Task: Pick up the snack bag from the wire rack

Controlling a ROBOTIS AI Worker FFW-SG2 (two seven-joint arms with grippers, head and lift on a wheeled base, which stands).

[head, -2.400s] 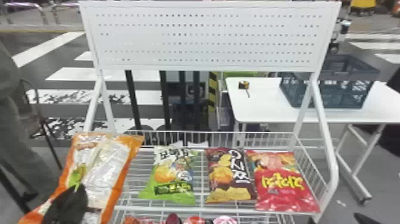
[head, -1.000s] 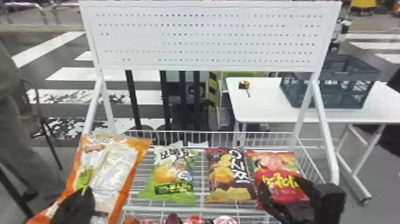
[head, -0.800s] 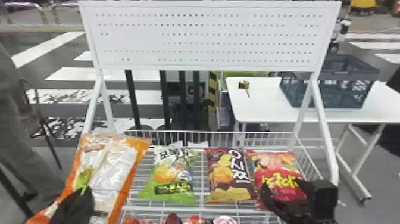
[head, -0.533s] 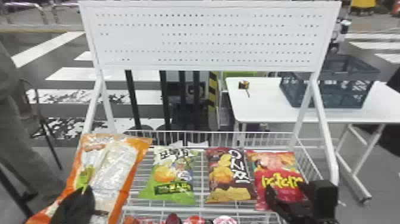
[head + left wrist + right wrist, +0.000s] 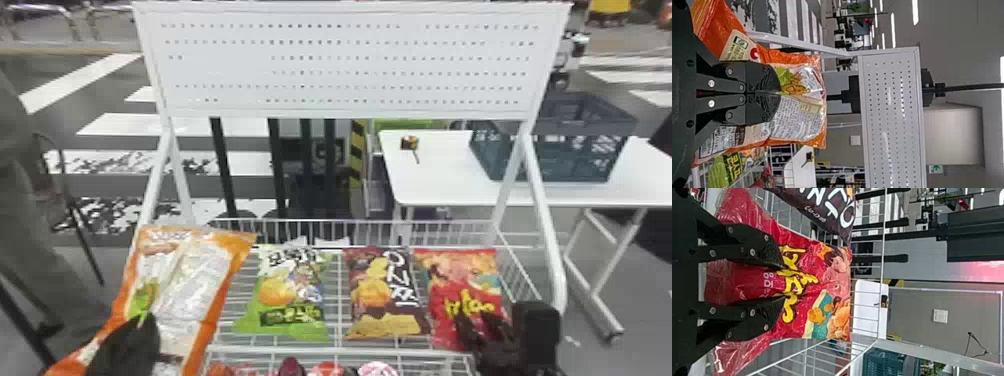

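My left gripper (image 5: 125, 345) is low at the left in the head view, holding a big orange snack bag (image 5: 185, 295) beside the wire rack. In the left wrist view, the fingers of that gripper (image 5: 779, 92) are pressed together on the orange bag (image 5: 803, 117). At the rack's right end lies a red snack bag (image 5: 447, 270), with my right gripper (image 5: 482, 327) at its lower part. The right wrist view has this gripper (image 5: 783, 283) squeezing the red bag (image 5: 799, 317), whose front is pinched up between the fingers.
On the wire rack (image 5: 340, 350), a green snack bag (image 5: 290, 295) and a brown one (image 5: 385, 295) lie left of the red bag. A white pegboard (image 5: 345, 65) stands above. Behind at right, a white table (image 5: 435, 180) bears a dark crate (image 5: 555, 155).
The left gripper and orange bag have shifted slightly right. My right gripper has come into the head view, and its fingers have drawn together on the red bag, bunching its printed front.
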